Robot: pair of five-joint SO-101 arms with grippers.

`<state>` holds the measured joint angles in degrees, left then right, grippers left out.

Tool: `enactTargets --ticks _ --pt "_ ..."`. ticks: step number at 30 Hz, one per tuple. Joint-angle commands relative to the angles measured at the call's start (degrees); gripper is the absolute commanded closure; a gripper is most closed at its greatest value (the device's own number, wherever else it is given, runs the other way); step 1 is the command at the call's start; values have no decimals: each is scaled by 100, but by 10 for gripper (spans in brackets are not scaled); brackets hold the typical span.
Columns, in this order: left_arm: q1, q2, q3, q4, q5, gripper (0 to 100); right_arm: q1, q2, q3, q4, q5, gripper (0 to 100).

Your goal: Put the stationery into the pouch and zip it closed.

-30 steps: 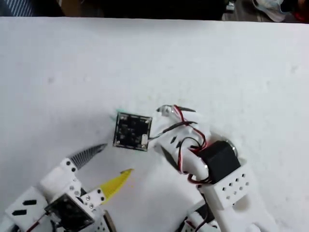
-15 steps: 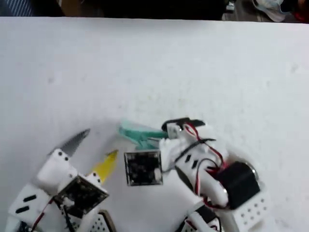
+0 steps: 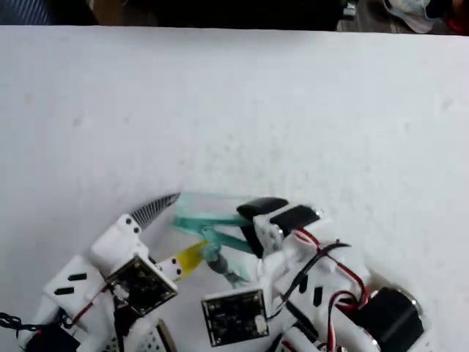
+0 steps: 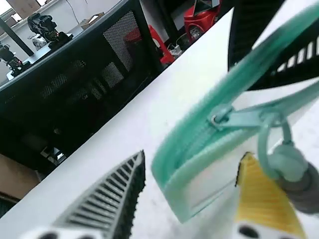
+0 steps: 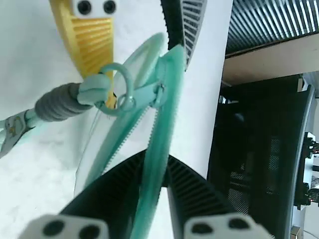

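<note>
The right end effector (image 5: pixel 154 167) clamped the clear plastic teal-zippered pouch (image 3: pixel 210 219), likely steadying it, while the left end effector (image 4: pixel 194 167) gaped around its end.

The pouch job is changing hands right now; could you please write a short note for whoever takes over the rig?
Right tool: shut on the pouch, clamping its teal zip edge, near the front of the table.
Left tool: open, one finger on either side of the pouch's end, close to the zip pull.
Done: pouch gripped and presented.
Unclear: whether stationery is inside; the zip looks partly open.
Left: load any stationery, take the pull, zip closed.
</note>
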<state>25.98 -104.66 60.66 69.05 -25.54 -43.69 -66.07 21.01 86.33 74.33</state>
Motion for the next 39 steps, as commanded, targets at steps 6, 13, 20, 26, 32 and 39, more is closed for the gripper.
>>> enactTargets --ticks 6,13,20,26,32,39 --pt "892 13 105 -123 914 702 -251 -127 -299 -4 -343 982" --pt "1244 13 114 -114 967 710 -673 -84 -914 242 -624 982" --pt "1226 13 123 -264 941 941 -664 -66 -870 242 -633 982" --pt "1218 13 123 -264 949 979 -576 -66 -264 -66 -642 982" --pt "1191 13 158 -448 958 977 189 -75 536 -1033 -1029 974" --pt "154 13 624 -1275 1741 977 215 -66 615 -1376 -2365 666"
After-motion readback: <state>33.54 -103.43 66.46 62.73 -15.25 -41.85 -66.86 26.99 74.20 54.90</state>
